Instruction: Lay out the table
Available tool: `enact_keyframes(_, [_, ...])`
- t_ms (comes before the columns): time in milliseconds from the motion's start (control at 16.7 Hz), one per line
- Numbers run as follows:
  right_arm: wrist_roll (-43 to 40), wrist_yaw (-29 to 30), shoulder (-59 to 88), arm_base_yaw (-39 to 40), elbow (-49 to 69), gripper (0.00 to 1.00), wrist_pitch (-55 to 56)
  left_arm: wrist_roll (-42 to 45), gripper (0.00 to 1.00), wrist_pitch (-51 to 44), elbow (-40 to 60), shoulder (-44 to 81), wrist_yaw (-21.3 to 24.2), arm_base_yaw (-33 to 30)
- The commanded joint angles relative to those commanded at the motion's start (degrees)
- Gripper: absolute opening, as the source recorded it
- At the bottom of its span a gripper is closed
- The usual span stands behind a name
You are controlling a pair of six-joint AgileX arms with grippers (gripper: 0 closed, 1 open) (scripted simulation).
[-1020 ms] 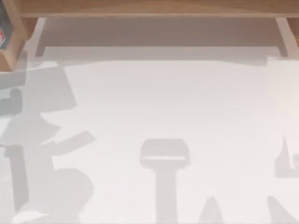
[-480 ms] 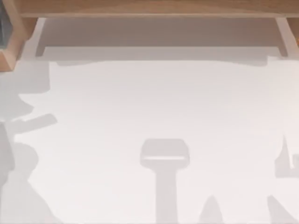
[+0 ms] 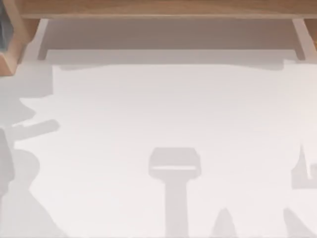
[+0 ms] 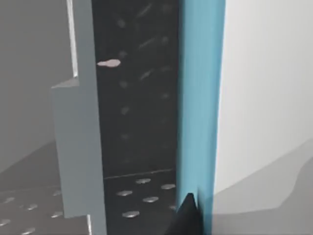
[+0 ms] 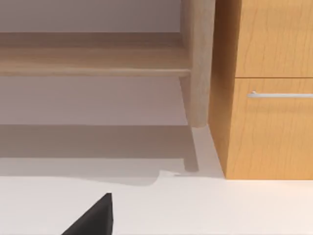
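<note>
The table (image 3: pixel 158 109) is a broad, plain white top, crossed in the top view by grey shadows of the arms along its left, front and right edges. The right wrist view also has the table (image 5: pixel 205 205) under it, with a black part of my right gripper (image 5: pixel 93 218) low over its surface. In the left wrist view, a black tip of my left gripper (image 4: pixel 188 218) sits close against an upright blue strip (image 4: pixel 200 98), which has a dark speckled panel (image 4: pixel 137 107) on one side and a white face on the other. I cannot tell what the strip belongs to.
A wooden shelf (image 3: pixel 158 7) on pale legs runs along the table's far edge. A wooden box (image 3: pixel 12 44) with something bluish inside stands at the far left corner. The right wrist view shows a shelf leg (image 5: pixel 198 63) and a wooden drawer cabinet (image 5: pixel 269 88) with a metal handle.
The left arm's large shadow slid left across the table and shrank during the first half second, then stayed almost still. The shadows at the front and right have not moved.
</note>
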Motion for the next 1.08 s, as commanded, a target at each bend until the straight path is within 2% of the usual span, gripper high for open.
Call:
enact_keyframes(600, [0.00, 0.00, 0.00, 0.00, 0.00, 1.00, 0.00, -0.69, 0.00, -0.62, 5.65, 4.94, -1.89, -1.69])
enact_keyframes(1080, [0.00, 0.00, 0.00, 0.00, 0.00, 1.00, 0.00, -0.69, 0.60, -0.62, 5.65, 4.94, -1.89, -1.69])
